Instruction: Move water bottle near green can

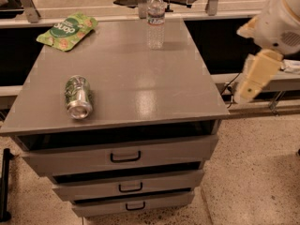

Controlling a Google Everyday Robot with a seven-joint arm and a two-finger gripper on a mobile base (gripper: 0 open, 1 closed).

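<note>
Your water bottle stands upright at the table's far edge, well apart from the green can lying front-left. It looks light, thin-walled and probably slippery, so take it mid-body, gently. Your gripper hangs off the right side; it's wide open.

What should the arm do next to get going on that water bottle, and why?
Probably swing the tool in over the cabinet toward the water bottle. The tool hangs beyond the cabinet's right edge, touching nothing, while the bottle stands upright at the far edge and the green can lies on its side near the front left.
</note>
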